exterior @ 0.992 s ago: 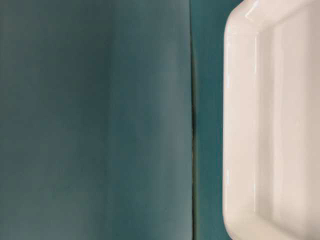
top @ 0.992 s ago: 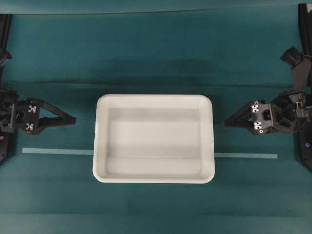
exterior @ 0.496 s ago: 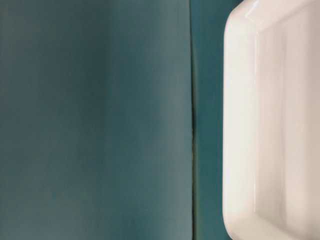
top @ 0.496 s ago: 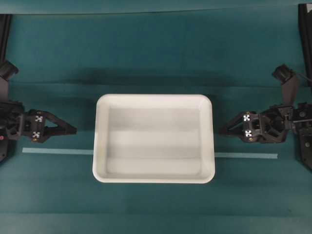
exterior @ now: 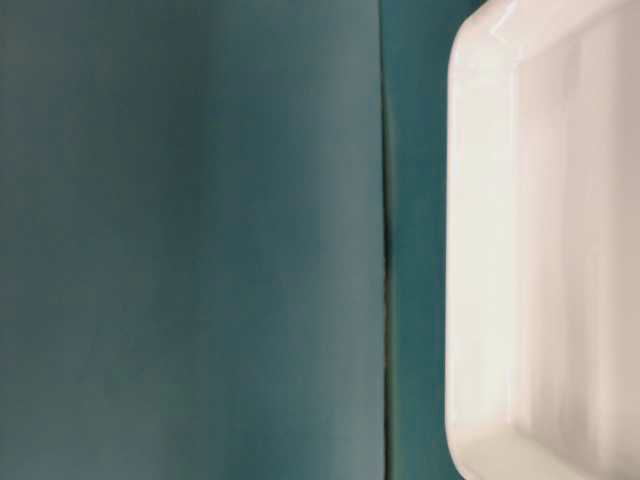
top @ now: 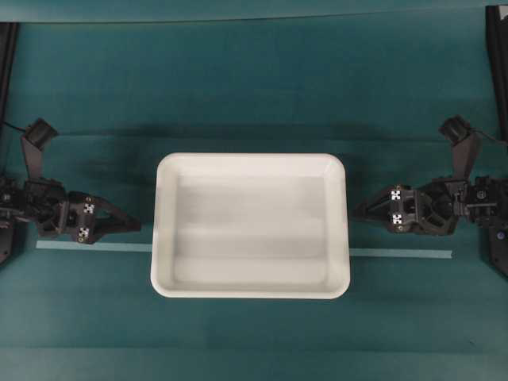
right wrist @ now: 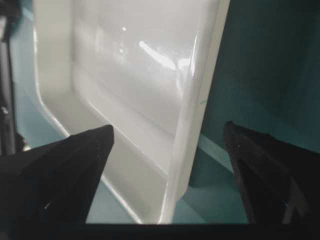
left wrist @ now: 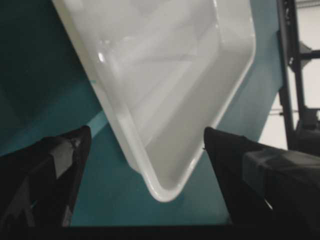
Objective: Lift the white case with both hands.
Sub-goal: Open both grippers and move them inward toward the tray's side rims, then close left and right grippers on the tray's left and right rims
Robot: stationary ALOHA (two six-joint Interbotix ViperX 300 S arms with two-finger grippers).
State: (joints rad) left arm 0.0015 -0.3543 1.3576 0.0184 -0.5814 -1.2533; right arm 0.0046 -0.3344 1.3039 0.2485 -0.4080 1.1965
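Both my hands stood wide: left hand [top: 136, 226] and right hand [top: 359, 211] just beside the white case [top: 251, 225]. Uneven bites on its glossy rim risked tilting or slipping.

The left gripper [top: 135, 227] pointed inward from the left edge of the overhead view, its jaws spread wide. The right gripper [top: 361, 212] mirrored it from the right edge, jaws equally wide, holding nothing.

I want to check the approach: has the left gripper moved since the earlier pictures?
Yes. In the overhead view the left gripper has come closer to the white case and lower in the picture, toward the pale tape line.
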